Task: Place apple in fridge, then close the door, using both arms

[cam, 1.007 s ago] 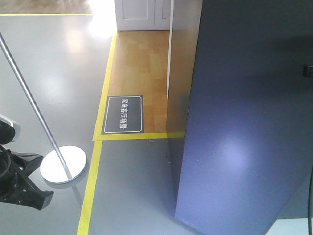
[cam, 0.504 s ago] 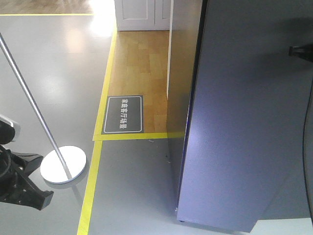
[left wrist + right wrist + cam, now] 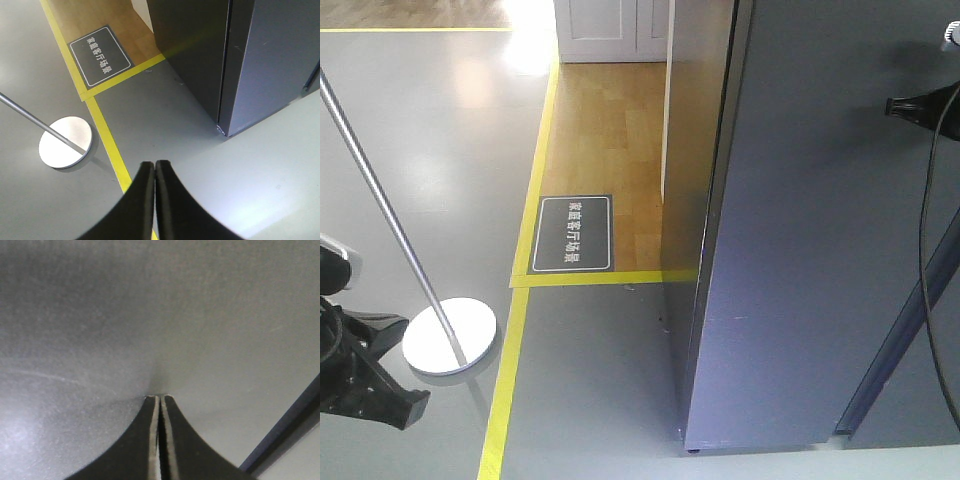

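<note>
At far left the left pincer (image 3: 155,167) hung over the grey floor (image 3: 440,150), its jaws pressed together on nothing; a thin pole on a round base (image 3: 449,336) stood just beyond it, beside the yellow floor tape (image 3: 510,370). Ahead and to the right of that pincer rose the dark fridge (image 3: 195,55), with the door (image 3: 820,230) apparently flush against it. Farther right, the right pincer (image 3: 160,399) was also closed and empty, its tips seemingly touching the door's grey face.
</note>
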Tool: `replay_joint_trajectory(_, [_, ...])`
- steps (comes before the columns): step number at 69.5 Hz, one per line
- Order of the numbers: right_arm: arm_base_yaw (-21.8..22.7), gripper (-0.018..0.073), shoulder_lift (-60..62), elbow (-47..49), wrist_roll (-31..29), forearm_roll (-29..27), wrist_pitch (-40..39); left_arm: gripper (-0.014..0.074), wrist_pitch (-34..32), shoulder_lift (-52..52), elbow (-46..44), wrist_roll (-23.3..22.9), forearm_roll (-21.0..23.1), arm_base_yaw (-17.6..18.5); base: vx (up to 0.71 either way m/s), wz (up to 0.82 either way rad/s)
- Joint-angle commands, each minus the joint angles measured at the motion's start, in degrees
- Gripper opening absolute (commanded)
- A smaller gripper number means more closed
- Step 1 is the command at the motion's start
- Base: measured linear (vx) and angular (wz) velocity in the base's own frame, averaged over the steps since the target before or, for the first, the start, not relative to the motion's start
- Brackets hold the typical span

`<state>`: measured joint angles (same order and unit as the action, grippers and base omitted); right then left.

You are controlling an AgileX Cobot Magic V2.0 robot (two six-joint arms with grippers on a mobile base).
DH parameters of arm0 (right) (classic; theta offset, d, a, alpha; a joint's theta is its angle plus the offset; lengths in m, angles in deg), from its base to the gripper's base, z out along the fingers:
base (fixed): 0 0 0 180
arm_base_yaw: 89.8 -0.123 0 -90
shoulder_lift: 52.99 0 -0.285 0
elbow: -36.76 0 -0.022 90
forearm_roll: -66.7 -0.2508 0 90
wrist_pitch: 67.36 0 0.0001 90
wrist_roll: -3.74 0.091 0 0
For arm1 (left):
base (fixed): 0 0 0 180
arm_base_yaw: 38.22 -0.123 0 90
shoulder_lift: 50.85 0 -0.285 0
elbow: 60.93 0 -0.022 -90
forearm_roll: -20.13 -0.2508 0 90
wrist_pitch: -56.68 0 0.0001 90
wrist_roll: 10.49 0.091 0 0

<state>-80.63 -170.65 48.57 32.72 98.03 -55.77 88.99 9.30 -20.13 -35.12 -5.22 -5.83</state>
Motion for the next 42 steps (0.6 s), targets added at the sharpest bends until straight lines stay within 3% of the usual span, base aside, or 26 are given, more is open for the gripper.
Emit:
replay_joint_trajectory(1, [-0.7,-0.0003,4.5,2.2,-1.6,-0.3,0.7,-0.0006,-3.2,-0.8,-1.4,-0.7,-1.0,0.2,0.0,0.0])
replay_joint_trajectory(11, [-3.9,-0.0003,7.9,1.9,-13.3,-4.0,12.7,-0.0006,-3.2,-0.8,-1.4,-0.7,-1.0,0.2,0.0,0.0])
replay_joint_trajectory(21, [-5.4,-0.0003,11.0,1.9,-25.3,-19.2,18.6,-0.0006,-3.2,-0.8,-1.4,-0.7,-1.0,0.2,0.0,0.0])
replay_joint_trajectory(33, [-5.7,-0.0003,18.8,-6.3,-36.3,-35.7,16.0,-0.0006,-3.2,-0.8,-1.4,-0.7,-1.0,0.2,0.0,0.0])
replay_joint_trajectory(42, [-7.3,-0.0003,26.8,-15.9,-40.1,-38.9,13.8,-0.0006,-3.2,-0.8,-1.4,-0.7,-1.0,0.2,0.0,0.0])
